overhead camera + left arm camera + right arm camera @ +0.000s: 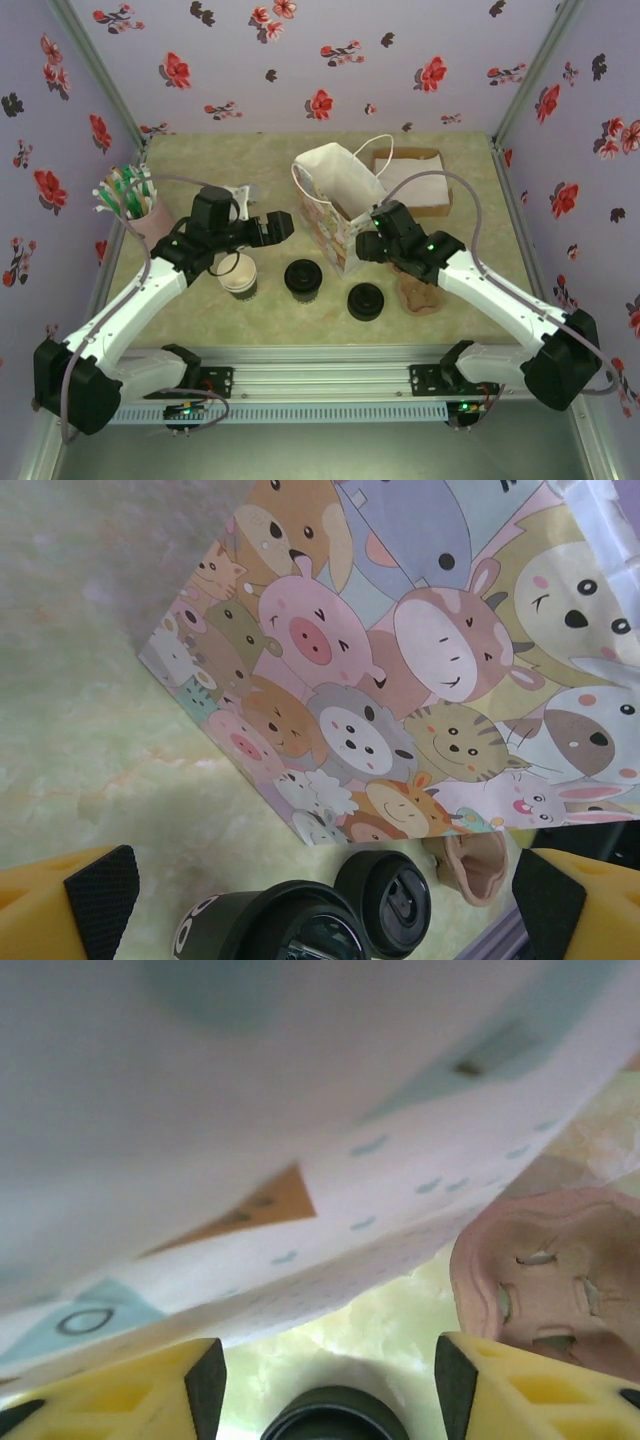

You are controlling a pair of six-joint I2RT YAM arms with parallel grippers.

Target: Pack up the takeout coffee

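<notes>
A: Largest first?
B: Pale green marbled table (300, 325). Then a tall paper gift bag printed with cartoon animals (335, 205), standing mid-table with its mouth open upward.
A: Coffee?
B: The takeout coffee (303, 280) — dark brown paper cup, round black lid — stands upright between the bag and the table's near edge, long axis vertical. A loose round black plastic lid (365, 300) lies near it on the right.
A: Tools?
B: Left gripper (277, 228) is by the bag's left face, fingers spread, nothing held. The cup sits just toward the near edge from it. Right gripper (363, 245) is close to the bag's near right corner, fingers also apart and empty. Left looks slightly nearer the cup, I'd judge.
A: Unclear?
B: The left wrist view cuts the cup off at the frame bottom. In the right wrist view the bag is a blur, and a black rim (335, 1418) shows low down — cup or loose lid, cannot tell.
</notes>
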